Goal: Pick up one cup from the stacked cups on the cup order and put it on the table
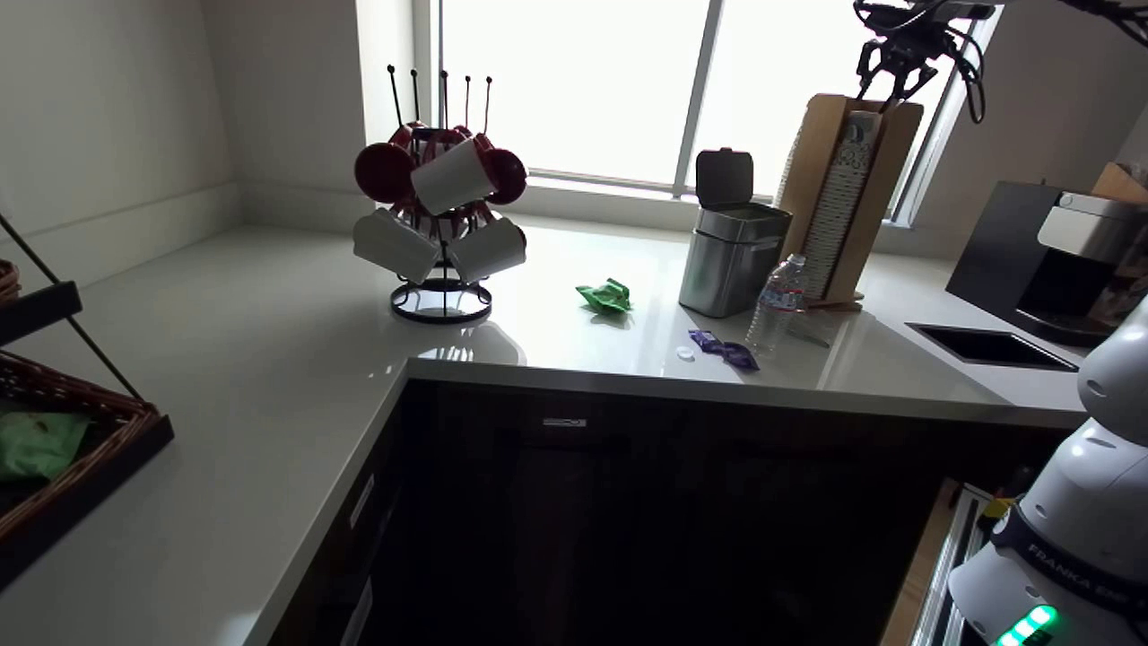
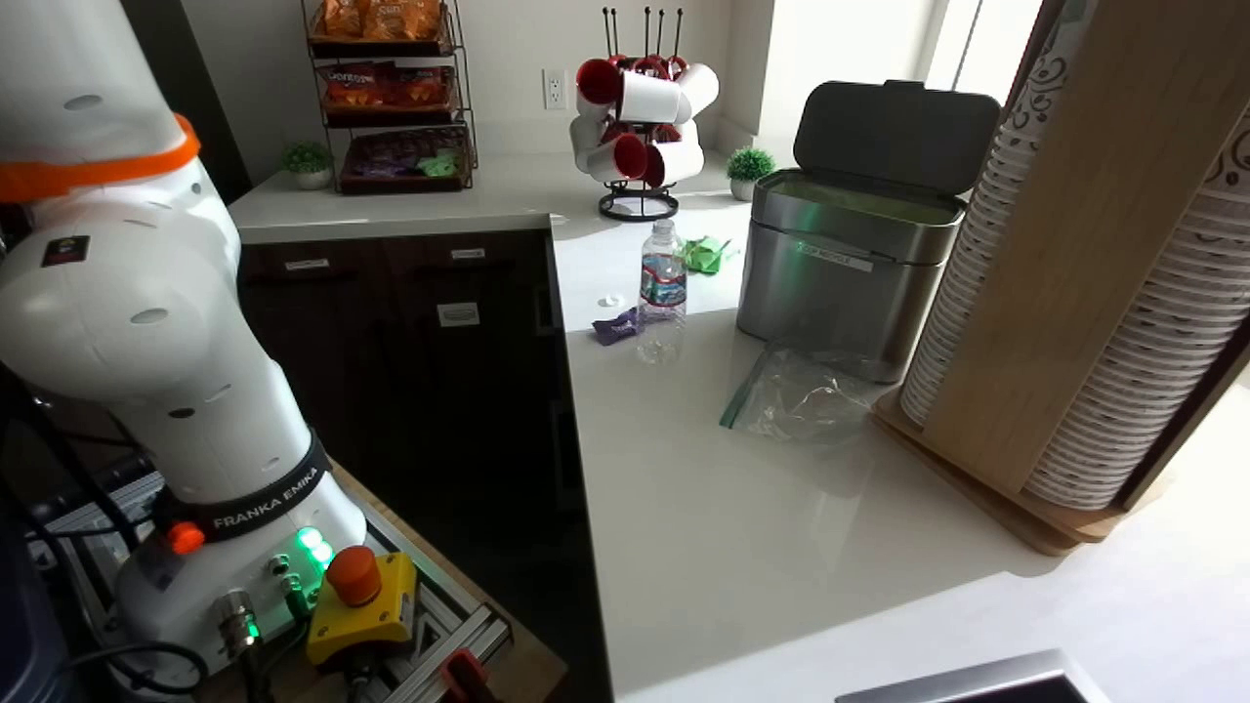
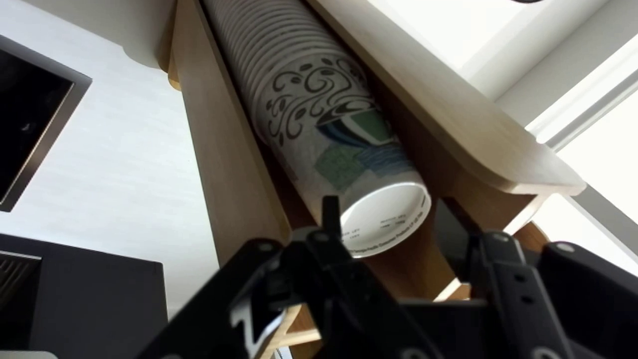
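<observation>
Cups point(image 2: 1143, 391): 2 stacks in an exterior view, 1 holder point(image 2: 1064, 254), well back from the bench's point(image 2: 703, 547) robot-side edge; hand point(image 3: 391, 224) wide at 1 upturned cup point(image 3: 344, 149).

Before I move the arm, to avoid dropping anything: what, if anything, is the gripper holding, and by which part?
Nothing: the gripper is open, a gap showing between one finger and the top paper cup.
</observation>
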Motion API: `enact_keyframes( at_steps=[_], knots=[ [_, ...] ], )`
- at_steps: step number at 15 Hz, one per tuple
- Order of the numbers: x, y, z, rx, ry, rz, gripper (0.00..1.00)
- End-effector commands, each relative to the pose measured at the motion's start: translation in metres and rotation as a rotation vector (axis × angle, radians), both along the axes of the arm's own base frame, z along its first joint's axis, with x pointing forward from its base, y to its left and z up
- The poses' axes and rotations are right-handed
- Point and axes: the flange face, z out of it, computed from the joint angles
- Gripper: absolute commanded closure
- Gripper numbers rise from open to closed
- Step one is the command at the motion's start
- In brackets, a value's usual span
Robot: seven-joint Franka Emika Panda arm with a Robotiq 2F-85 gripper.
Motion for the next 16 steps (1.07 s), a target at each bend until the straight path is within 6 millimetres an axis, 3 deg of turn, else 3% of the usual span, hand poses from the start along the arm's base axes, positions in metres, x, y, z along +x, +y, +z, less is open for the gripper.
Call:
enact_keyframes(
  at_steps=[1, 8, 9, 10, 12, 16],
  knots=[
    [-0.005, 0.003, -0.007, 0.021, 0.019, -0.004, 0.52],
    [-0.004, 0.003, -0.016, 0.033, 0.038, -0.002, 0.57],
    [-0.004, 0.002, -0.017, 0.034, 0.040, -0.002, 0.65],
    [-0.004, 0.002, -0.017, 0.034, 0.038, -0.003, 0.81],
    [-0.004, 0.003, -0.014, 0.030, 0.033, -0.002, 0.96],
    [-0.005, 0.003, -0.013, 0.030, 0.037, 0.001, 1.00]
  ],
)
